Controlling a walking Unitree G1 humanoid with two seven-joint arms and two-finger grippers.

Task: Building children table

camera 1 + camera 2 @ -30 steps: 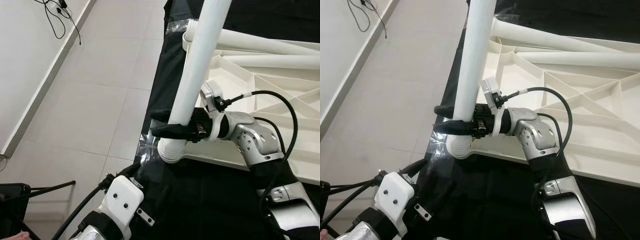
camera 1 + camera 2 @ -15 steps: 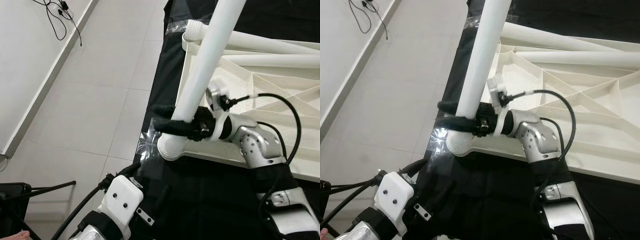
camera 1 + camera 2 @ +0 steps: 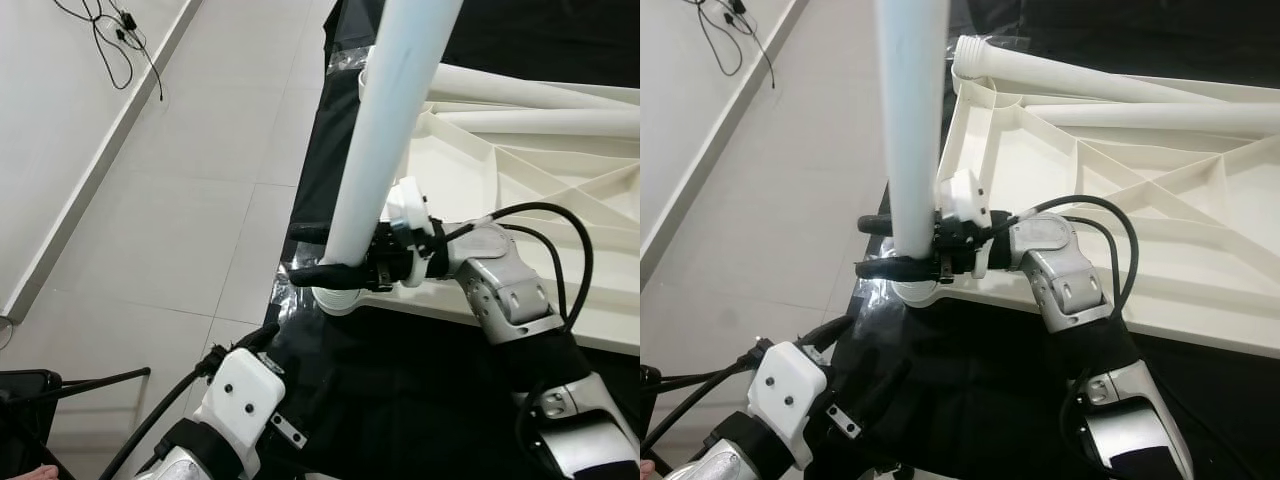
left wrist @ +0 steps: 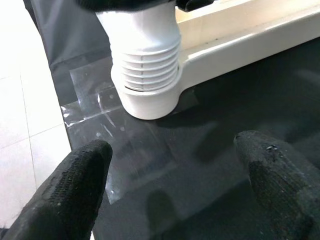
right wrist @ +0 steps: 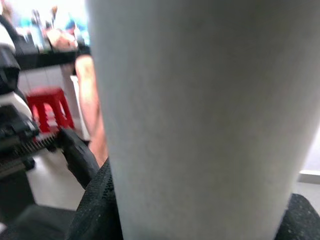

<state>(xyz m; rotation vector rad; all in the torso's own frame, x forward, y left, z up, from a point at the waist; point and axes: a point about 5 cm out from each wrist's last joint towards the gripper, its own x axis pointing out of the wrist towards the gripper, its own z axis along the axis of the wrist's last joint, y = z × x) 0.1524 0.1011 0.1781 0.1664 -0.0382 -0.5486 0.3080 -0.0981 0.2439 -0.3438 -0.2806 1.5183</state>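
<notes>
A cream table top (image 3: 560,160) lies upside down on a black cloth, ribs facing up. My right gripper (image 3: 318,256) is shut on a white table leg (image 3: 385,120), which stands nearly upright. The leg's threaded end (image 4: 147,65) sits in the corner socket (image 4: 150,102) of the table top. In the right wrist view the leg (image 5: 200,115) is pressed between the black pads. My left gripper (image 4: 175,165) is open and holds nothing; it hovers low over the cloth a short way from the socket. Its wrist (image 3: 240,395) is at the lower left.
Two more white legs (image 3: 540,90) lie across the far side of the table top. The black cloth (image 3: 420,400) ends at a tiled floor (image 3: 180,200) on the left, with cables (image 3: 110,40) near the wall. Clear plastic film (image 4: 95,100) lies under the corner. A red stool (image 5: 47,102) stands farther off.
The leg has swung from leaning to the right to nearly upright over the corner socket, and my right wrist has turned with it. The left arm has stayed put.
</notes>
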